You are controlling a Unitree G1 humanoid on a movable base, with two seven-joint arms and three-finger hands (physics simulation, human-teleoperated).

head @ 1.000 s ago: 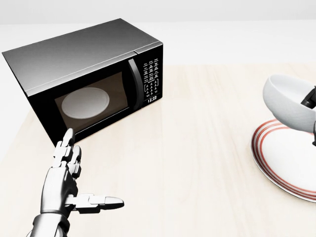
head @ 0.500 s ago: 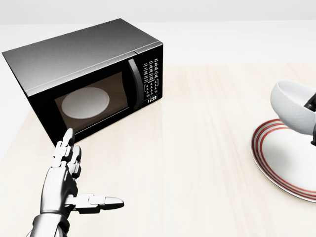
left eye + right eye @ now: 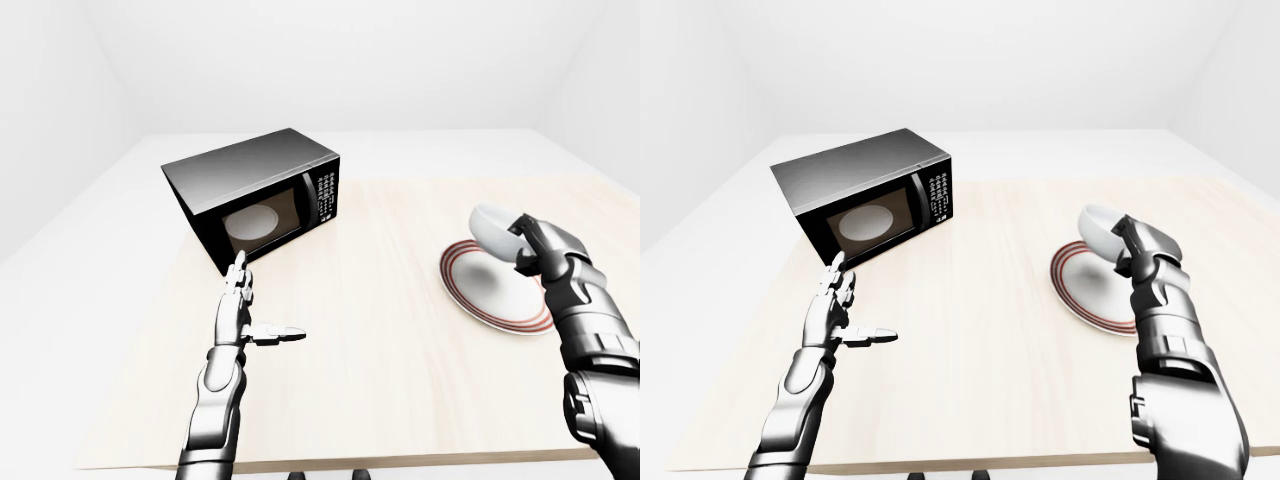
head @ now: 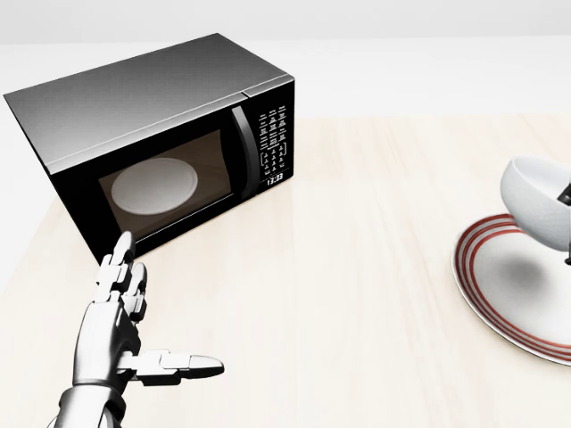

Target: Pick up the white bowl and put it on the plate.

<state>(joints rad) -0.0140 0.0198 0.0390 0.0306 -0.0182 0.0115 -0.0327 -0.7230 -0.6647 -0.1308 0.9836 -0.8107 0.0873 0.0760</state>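
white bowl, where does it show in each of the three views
Left-eye view: the white bowl is right of centre, held tilted in the right hand over the upper edge of the plate.
Head view: at the right edge, partly cut off.
Right-eye view: right of centre, above the plate.
Shared landmark: the black microwave, left of the bowl in every view.

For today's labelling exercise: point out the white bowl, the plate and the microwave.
white bowl [image 3: 489, 228], left-eye view, outer wall.
plate [image 4: 492, 290], head view, bare white inside the red rings.
microwave [image 4: 134, 102], head view, top panel.
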